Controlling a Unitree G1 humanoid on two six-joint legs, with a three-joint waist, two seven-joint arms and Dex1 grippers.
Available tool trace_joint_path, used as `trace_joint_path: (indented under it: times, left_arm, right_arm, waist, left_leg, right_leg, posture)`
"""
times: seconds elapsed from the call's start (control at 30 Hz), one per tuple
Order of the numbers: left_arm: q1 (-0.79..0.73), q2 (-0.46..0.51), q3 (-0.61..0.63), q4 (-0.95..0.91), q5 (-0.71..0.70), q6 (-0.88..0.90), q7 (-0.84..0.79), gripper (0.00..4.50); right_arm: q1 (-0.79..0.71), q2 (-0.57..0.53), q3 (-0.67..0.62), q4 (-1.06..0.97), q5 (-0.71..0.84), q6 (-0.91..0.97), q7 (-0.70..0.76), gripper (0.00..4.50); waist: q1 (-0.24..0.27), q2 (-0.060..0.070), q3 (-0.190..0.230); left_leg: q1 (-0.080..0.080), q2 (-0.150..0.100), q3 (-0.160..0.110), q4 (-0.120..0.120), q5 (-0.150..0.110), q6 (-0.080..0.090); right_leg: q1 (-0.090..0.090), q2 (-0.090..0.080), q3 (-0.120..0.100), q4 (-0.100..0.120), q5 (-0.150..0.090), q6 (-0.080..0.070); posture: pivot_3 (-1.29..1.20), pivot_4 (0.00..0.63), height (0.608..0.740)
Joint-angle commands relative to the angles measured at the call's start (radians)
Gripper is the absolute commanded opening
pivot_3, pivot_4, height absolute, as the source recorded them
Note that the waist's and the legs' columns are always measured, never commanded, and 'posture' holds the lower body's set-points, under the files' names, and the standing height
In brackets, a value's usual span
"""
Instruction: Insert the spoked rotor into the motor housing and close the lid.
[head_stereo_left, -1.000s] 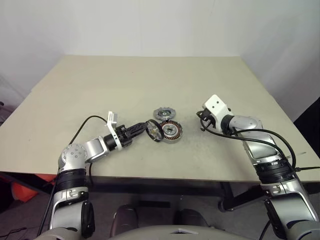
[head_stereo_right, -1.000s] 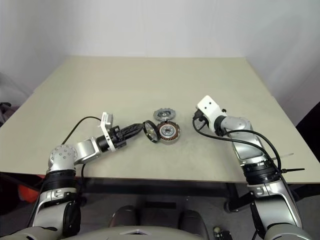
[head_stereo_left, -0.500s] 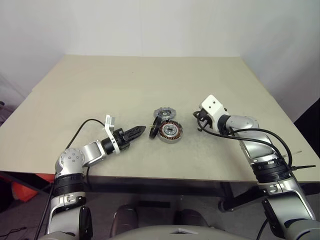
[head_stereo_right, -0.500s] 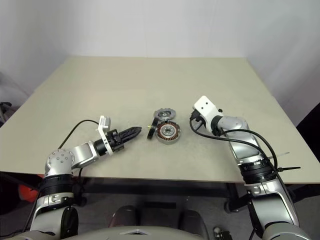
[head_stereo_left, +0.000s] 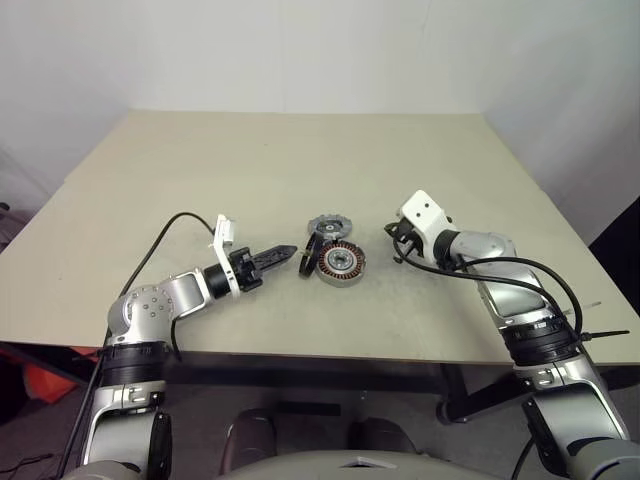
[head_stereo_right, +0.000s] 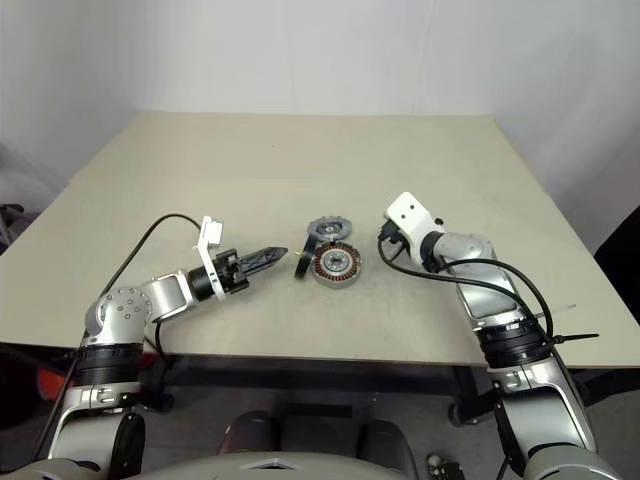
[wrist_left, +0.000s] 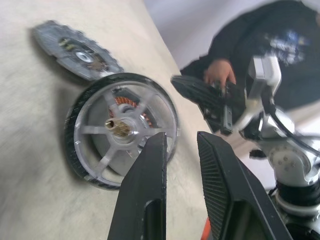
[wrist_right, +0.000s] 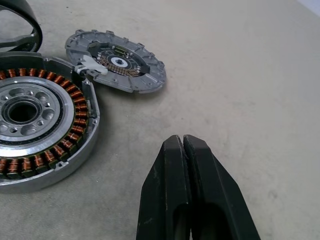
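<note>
The rotor (wrist_left: 121, 131) leans on edge against the housing (head_stereo_left: 341, 262), not yet seated; the lid (head_stereo_left: 331, 225) lies flat on the bench (head_stereo_left: 250, 170) just behind. The left gripper (head_stereo_left: 283, 253) hangs just beside the rotor, jaws slightly apart and empty. The right gripper (wrist_right: 186, 192), jaws closed on nothing, waits near the housing. Insertion is in hand: next the rotor needs regrasping and laying flat over the hub.

I see the spoked rotor (wrist_left: 122, 131) as pale silver spokes and a brassy hub inside a dark black rim. At my twelve o'clock the motor housing (wrist_right: 37, 125) shows copper-brown windings ringing a silver centre. The lid (wrist_right: 116, 60) at twelve is grey, tooth-edged, dark-centred, on the beige table (head_stereo_left: 250, 170).
</note>
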Motion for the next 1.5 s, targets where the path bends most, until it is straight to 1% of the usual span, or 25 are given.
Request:
trace_joint_path:
  times: [0.03,0.27,0.3,0.33,0.4,0.93,1.03,1.2,1.5]
  left_arm:
    - [-0.048,0.026,-0.047,-0.052,0.045,-0.028,-0.024,1.02]
    - [-0.057,0.056,-0.137,-0.093,0.122,-0.087,-0.078,1.02]
    - [-0.061,0.056,-0.147,-0.088,0.14,-0.098,-0.074,1.39]
    - [-0.063,0.055,-0.152,-0.083,0.155,-0.104,-0.066,1.6]
    - [-0.065,0.056,-0.159,-0.078,0.173,-0.112,-0.064,2.17]
    - [-0.044,0.033,-0.235,-0.089,0.242,-0.162,-0.111,2.17]
    - [-0.046,0.028,-0.23,-0.068,0.254,-0.167,-0.103,1.6]
    - [-0.045,0.028,-0.221,-0.058,0.266,-0.173,-0.105,0.01]
    - [-0.023,0.035,-0.21,-0.066,0.267,-0.181,-0.119,0.01]
  right_arm:
    - [-0.023,0.001,-0.007,-0.022,0.0,-0.02,-0.003,0.0]
    - [-0.016,0.007,-0.007,-0.029,0.001,-0.017,-0.011,0.0]
    - [-0.015,0.008,-0.008,-0.029,0.001,-0.018,-0.012,0.0]
    - [-0.013,0.009,-0.009,-0.03,0.001,-0.018,-0.014,0.0]
    - [-0.011,0.009,-0.011,-0.03,0.0,-0.019,-0.015,0.0]
    - [-0.008,0.008,-0.009,-0.031,-0.002,-0.027,-0.018,0.0]
    - [-0.006,0.008,-0.01,-0.032,-0.004,-0.028,-0.019,0.0]
    - [-0.005,0.009,-0.01,-0.029,-0.005,-0.031,-0.021,0.0]
    - [-0.01,0.012,-0.004,-0.021,-0.008,-0.038,-0.022,0.0]
  waist:
    - [0.0,0.0,0.0]
    - [0.0,0.0,0.0]
    - [0.0,0.0,0.0]
    - [0.0,0.0,0.0]
    - [0.0,0.0,0.0]
    - [0.0,0.0,0.0]
    - [0.0,0.0,0.0]
    - [0.0,0.0,0.0]
    - [0.0,0.0,0.0]
  left_leg:
    - [0.0,0.0,0.0,0.0,0.0,0.0]
    - [0.0,0.0,0.0,0.0,0.0,0.0]
    - [0.0,0.0,0.0,0.0,0.0,0.0]
    - [0.0,0.0,0.0,0.0,0.0,0.0]
    - [0.0,0.0,0.0,0.0,0.0,0.0]
    - [0.0,0.0,0.0,0.0,0.0,0.0]
    - [0.0,0.0,0.0,0.0,0.0,0.0]
    - [0.0,0.0,0.0,0.0,0.0,0.0]
    - [0.0,0.0,0.0,0.0,0.0,0.0]
  right_leg:
    - [0.0,0.0,0.0,0.0,0.0,0.0]
    - [0.0,0.0,0.0,0.0,0.002,-0.004]
    - [0.0,0.0,0.0,0.0,0.002,-0.004]
    - [0.0,0.0,0.0,0.0,0.002,-0.004]
    - [0.0,0.0,0.0,0.0,0.002,-0.004]
    - [0.0,0.0,0.0,0.0,0.002,-0.004]
    - [0.0,0.0,0.0,0.0,0.002,-0.004]
    - [0.0,0.0,0.0,0.0,0.002,-0.004]
    - [0.0,0.0,0.0,0.0,0.002,-0.004]
  posture:
    - [0.0,0.0,0.74]
    - [0.0,0.0,0.74]
    - [0.0,0.0,0.74]
    - [0.0,0.0,0.74]
    - [0.0,0.0,0.74]
    - [0.0,0.0,0.74]
    - [0.0,0.0,0.74]
    - [0.0,0.0,0.74]
    - [0.0,0.0,0.74]
